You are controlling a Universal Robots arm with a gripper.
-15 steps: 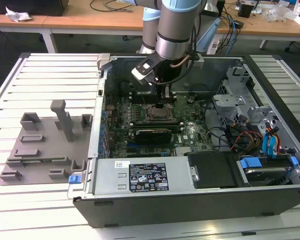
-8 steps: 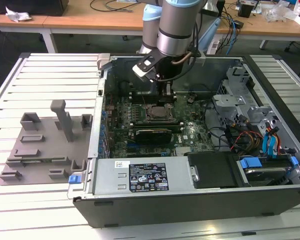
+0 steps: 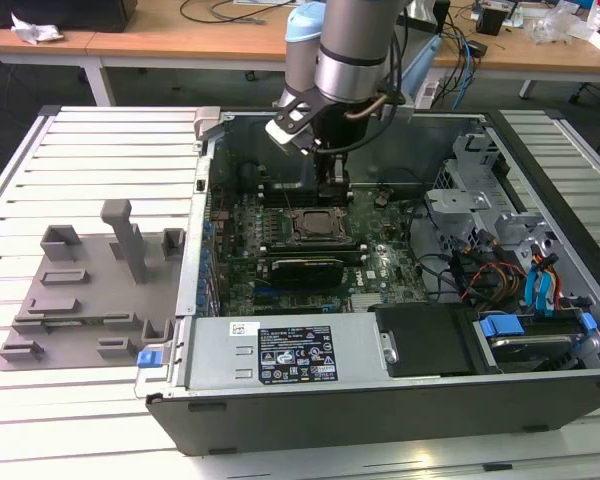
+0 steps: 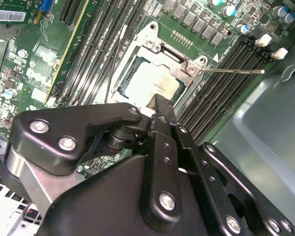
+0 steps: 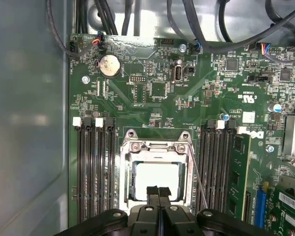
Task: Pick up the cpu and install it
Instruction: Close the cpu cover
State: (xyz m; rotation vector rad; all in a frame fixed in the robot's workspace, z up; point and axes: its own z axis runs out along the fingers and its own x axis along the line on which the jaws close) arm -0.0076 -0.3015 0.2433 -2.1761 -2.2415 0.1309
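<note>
As the cpu (image 5: 155,178) lies socketed, the pincer (image 5: 159,190) seemingly hangs above it.

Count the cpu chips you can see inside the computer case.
1. The cpu lies in the motherboard socket, close to the shut gripper; others may be hidden under the arm.

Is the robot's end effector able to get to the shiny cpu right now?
Probably yes. The end effector hangs right above the cpu, which lies in the socket with its pale top bare. Nothing sits between them, though the end effector looks shut.
</note>
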